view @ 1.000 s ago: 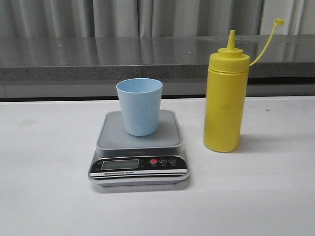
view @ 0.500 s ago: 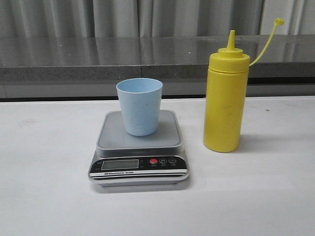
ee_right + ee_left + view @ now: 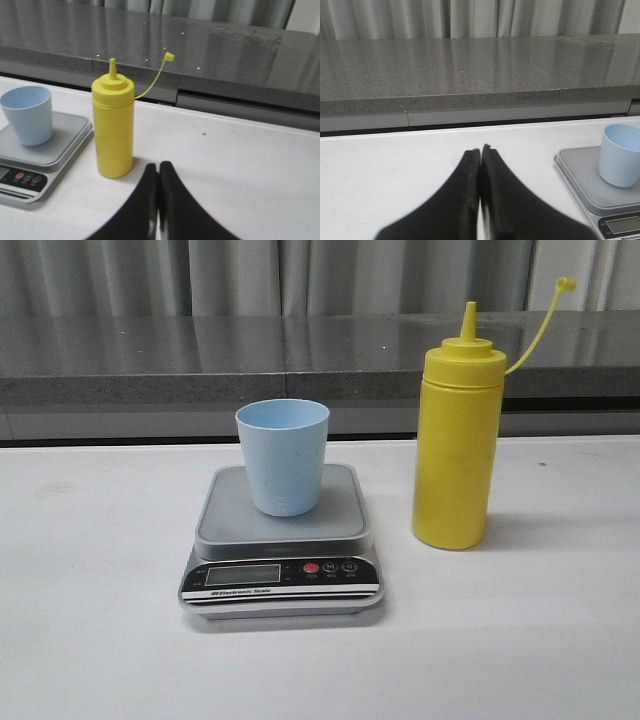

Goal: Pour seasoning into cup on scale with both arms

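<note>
The light blue cup (image 3: pixel 283 456) stands upright on the silver-grey scale (image 3: pixel 283 540) at the table's middle. The tall yellow seasoning bottle (image 3: pixel 458 445) stands upright to the right of the scale, its nozzle uncapped and the tethered cap hanging off to the right. Neither gripper shows in the front view. My left gripper (image 3: pixel 480 150) is shut and empty, over the white table to the left of the scale (image 3: pixel 585 177) and cup (image 3: pixel 620 155). My right gripper (image 3: pixel 158 166) is shut and empty, just right of the bottle (image 3: pixel 113 127), well above the table; the cup (image 3: pixel 27 114) sits beyond.
A grey stone counter (image 3: pixel 300 355) with curtains behind it runs along the table's far edge. The white table (image 3: pixel 100 640) stretches to both sides of the scale and bottle.
</note>
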Controlling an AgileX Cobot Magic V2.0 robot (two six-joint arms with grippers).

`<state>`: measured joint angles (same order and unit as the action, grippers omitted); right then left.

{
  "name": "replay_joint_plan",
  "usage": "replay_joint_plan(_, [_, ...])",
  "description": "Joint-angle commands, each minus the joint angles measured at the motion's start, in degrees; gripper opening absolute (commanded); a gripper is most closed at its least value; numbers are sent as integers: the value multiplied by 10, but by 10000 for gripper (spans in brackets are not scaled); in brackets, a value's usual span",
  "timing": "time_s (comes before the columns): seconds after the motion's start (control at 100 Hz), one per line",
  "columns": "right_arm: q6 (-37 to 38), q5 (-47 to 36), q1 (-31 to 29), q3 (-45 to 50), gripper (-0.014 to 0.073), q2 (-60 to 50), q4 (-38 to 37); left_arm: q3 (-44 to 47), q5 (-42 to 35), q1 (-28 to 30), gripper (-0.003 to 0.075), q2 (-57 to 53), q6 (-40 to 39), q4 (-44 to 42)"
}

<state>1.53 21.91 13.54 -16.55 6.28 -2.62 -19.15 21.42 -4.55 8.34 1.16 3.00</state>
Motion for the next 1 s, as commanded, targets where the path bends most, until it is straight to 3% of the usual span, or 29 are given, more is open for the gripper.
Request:
replay_joint_plan(0.0, [-3, -64, -30, 0, -67, -22, -6, -15, -45, 0, -20, 6, -5, 7])
replay_joint_plan(0.29, [-3, -124, -101, 80, -67, -80, -1, -15, -45, 0, -20, 7, -5, 7])
replay_joint_plan(0.66, [-3, -211, -103, 160, -67, -80, 1, -15, -45, 0, -20, 7, -5, 7])
replay_joint_plan(0.99, [-3, -214, -103, 169, -67, -80, 1, -15, -45, 0, -20, 7, -5, 7])
